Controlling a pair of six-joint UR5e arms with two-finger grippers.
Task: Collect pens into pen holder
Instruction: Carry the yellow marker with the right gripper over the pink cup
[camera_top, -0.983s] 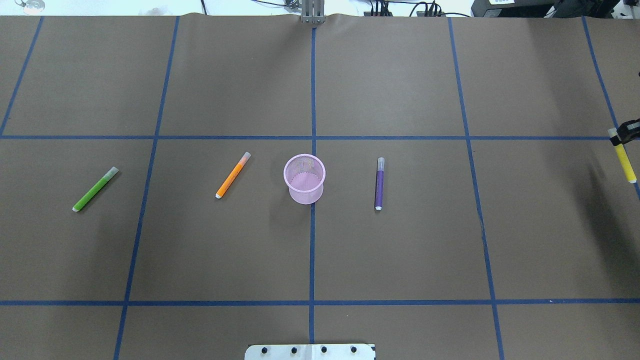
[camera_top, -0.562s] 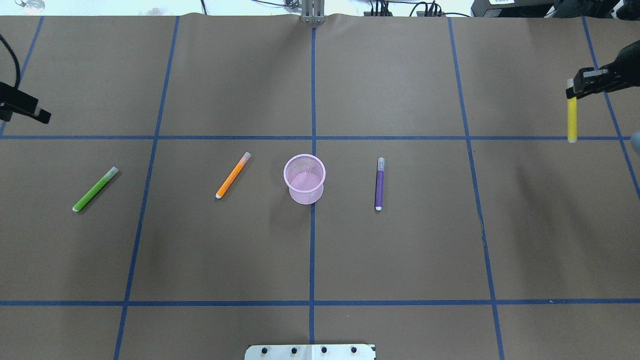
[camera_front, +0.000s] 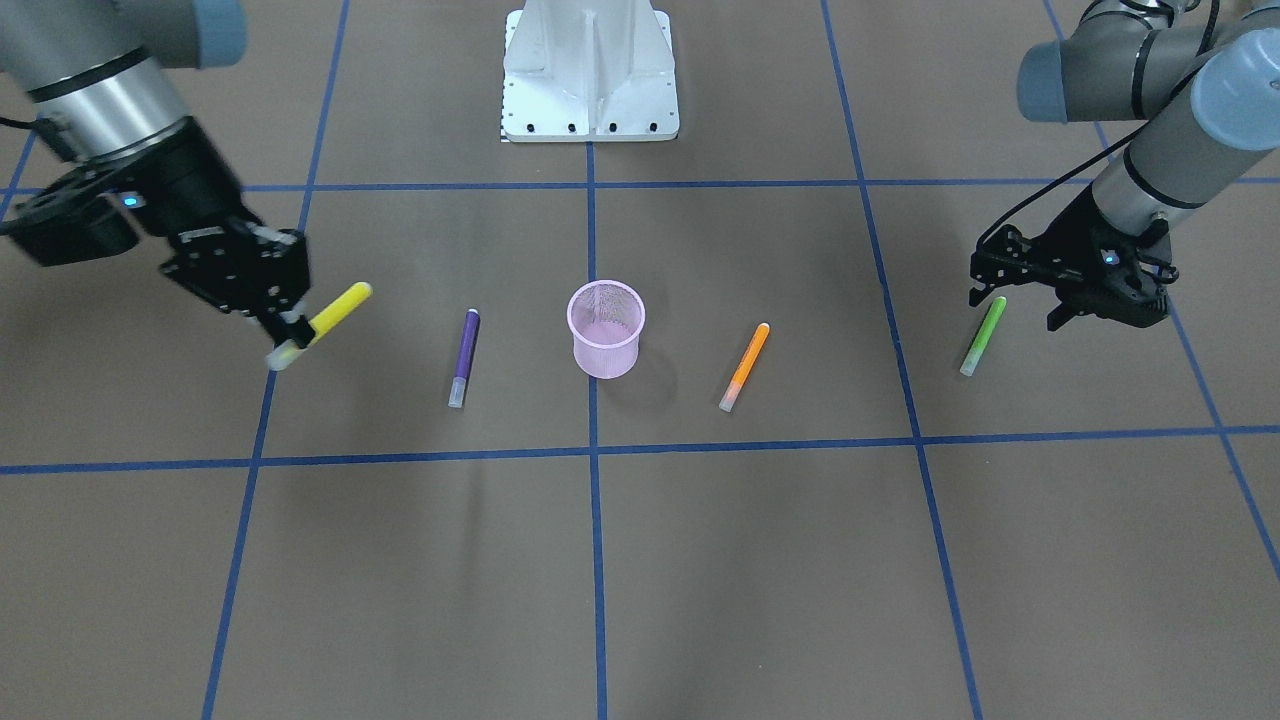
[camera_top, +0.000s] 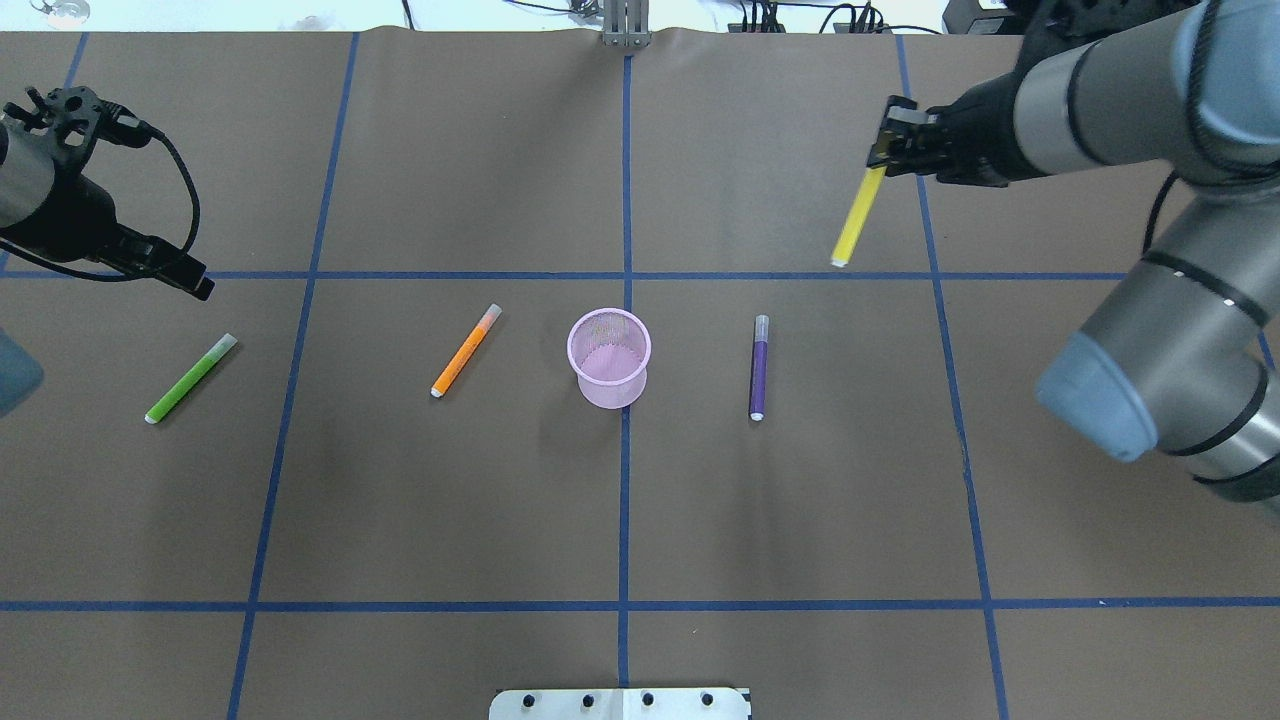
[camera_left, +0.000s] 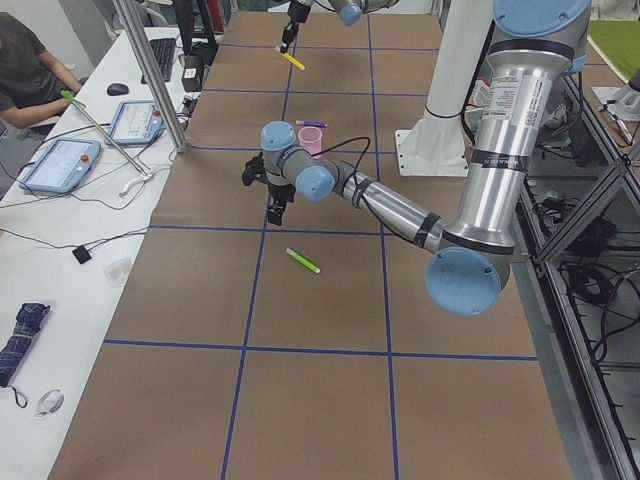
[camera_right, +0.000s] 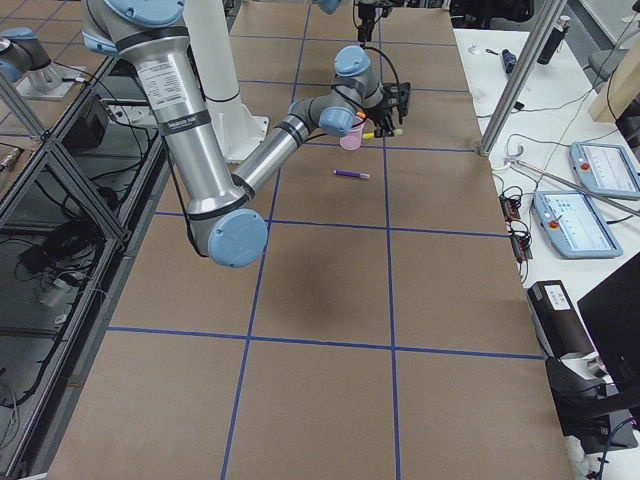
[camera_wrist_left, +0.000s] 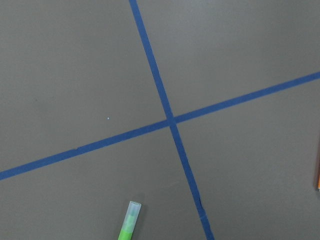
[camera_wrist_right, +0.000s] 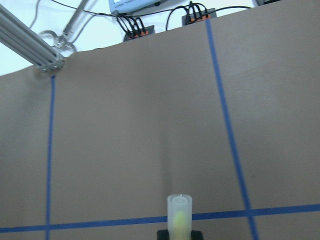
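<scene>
Brown-paper desk (camera_top: 800, 500). Right end effector (camera_top: 884, 150) clamps yellow pen (camera_top: 855, 220) by its cap, hanging ready for pink cup (camera_top: 609, 355); left end effector (camera_front: 1020, 305), spread and empty, near green pen (camera_front: 983, 335) by the desk's left edge.

Readable text: none from where I stand | left arm's label strip (camera_left: 484, 97): print too small to read | right arm's label strip (camera_right: 163, 93): likewise too small | teach pendant (camera_right: 570, 222) beside the worktop (camera_right: 320, 285): screen illegible
</scene>
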